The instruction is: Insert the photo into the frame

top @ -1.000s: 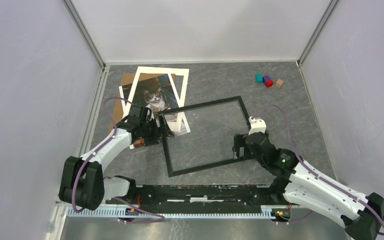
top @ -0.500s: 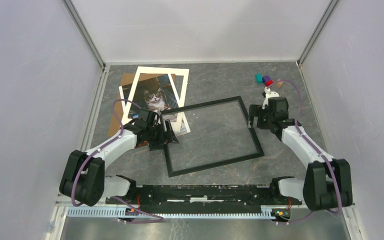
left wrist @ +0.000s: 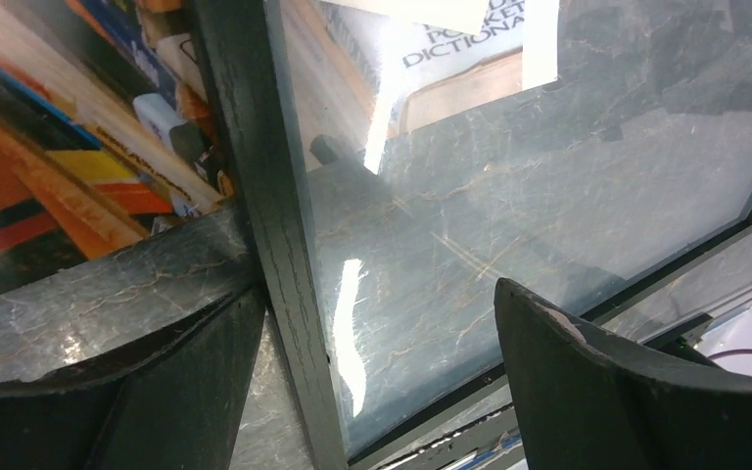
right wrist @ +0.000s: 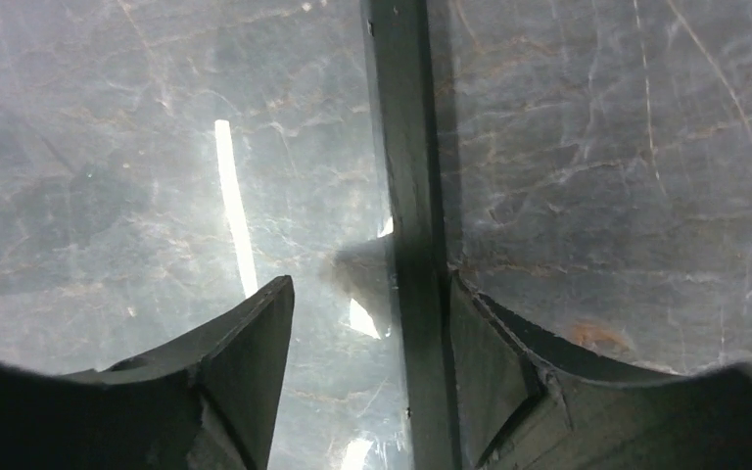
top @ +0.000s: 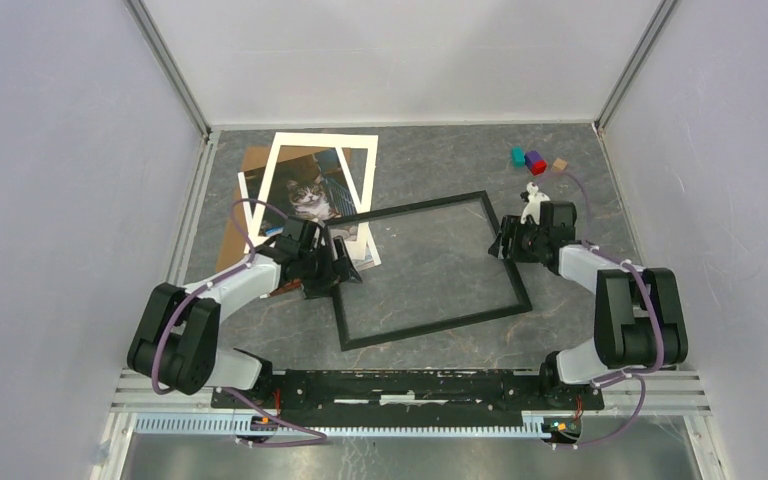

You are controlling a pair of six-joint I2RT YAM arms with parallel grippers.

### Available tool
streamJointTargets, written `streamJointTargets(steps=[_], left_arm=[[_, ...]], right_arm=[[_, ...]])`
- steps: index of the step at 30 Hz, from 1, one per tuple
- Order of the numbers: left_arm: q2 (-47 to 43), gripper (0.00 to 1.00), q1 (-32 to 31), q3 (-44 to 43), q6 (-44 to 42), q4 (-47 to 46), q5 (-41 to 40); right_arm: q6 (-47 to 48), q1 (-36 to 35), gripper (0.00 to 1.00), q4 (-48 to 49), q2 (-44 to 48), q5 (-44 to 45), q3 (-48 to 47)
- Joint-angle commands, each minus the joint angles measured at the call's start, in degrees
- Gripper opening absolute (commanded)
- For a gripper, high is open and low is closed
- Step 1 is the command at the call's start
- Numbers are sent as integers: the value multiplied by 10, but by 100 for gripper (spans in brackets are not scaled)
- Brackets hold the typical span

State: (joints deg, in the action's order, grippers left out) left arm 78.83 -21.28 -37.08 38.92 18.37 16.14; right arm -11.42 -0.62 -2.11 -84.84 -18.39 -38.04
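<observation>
The black frame [top: 505,262] lies flat and skewed mid-table with a clear sheet [left wrist: 548,176] in it. Its far left corner overlaps the cat photo [top: 305,195], which lies under a white mat border [top: 280,150]. My left gripper [top: 335,270] is open and straddles the frame's left edge [left wrist: 274,245], one finger on each side; bookshelf print of the photo [left wrist: 78,127] shows beside it. My right gripper [top: 508,243] is open and straddles the frame's right edge [right wrist: 406,147], with its outer finger [right wrist: 490,382] against the edge and the inner one apart over the sheet.
A brown backing board [top: 253,160] pokes out under the mat at far left. Teal [top: 517,155], purple-and-red [top: 535,161] and tan [top: 559,165] blocks sit at far right. Enclosure walls ring the table.
My right gripper moved from the near part of the frame's right edge to its far part, the arm folding back. My left gripper shifted right onto the left edge. The frame shifted slightly.
</observation>
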Motion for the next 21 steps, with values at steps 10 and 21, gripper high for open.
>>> streamJointTargets(steps=[10, 21], left_arm=[[-5, 89, -121, -82, 113, -43, -6], [105, 91, -225, -197, 138, -57, -35]], right_arm=[[-89, 19, 61, 122, 130, 5, 181], [-88, 125, 61, 60, 238, 72, 233]])
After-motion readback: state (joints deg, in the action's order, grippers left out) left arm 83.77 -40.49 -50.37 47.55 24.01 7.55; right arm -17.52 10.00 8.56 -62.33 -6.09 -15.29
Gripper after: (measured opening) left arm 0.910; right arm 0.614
